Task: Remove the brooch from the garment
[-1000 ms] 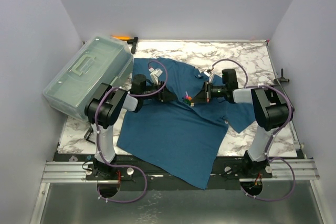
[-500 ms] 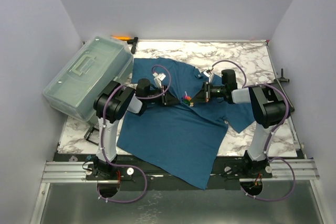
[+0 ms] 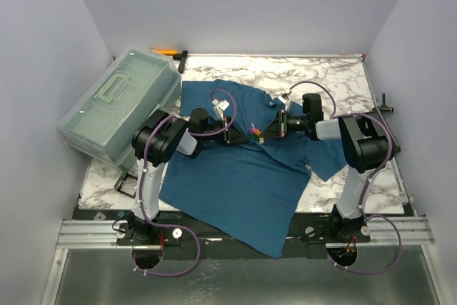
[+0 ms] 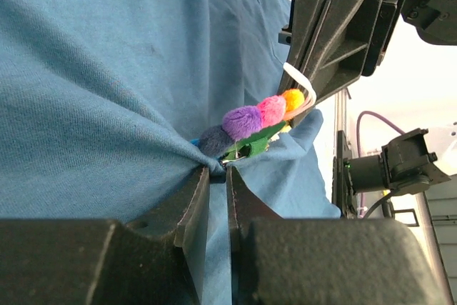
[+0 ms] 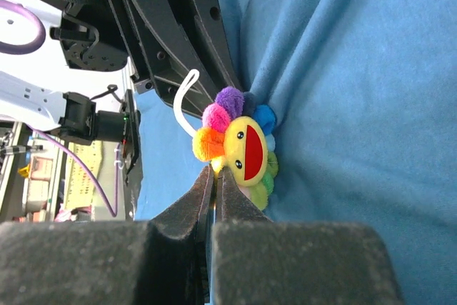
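Item 1, T-shirt (image 3: pixel 235 176): dark teal, spread over the marbled table (image 3: pixel 335 76), its hem hanging past the near edge. The cloth is bunched into a raised fold at chest level between the two arms.

Item 2, flower brooch (image 3: pixel 255 133): plush, rainbow petals around a yellow smiling face, with a white loop (image 5: pixel 184 98). It sits on the raised fold, between the two gripper tips.

Item 3, left gripper (image 4: pixel 218 176): jaws narrow, pinching the T-shirt fold just beneath the brooch.

Item 4, right gripper (image 5: pixel 214 176): jaws drawn to a thin slit, tips pinching the brooch at its orange and yellow edge.

Item 5, clear lidded storage box (image 3: pixel 118 105): at the table's left side.

Item 6, orange-handled tool (image 3: pixel 168 51): behind the box at the far edge.
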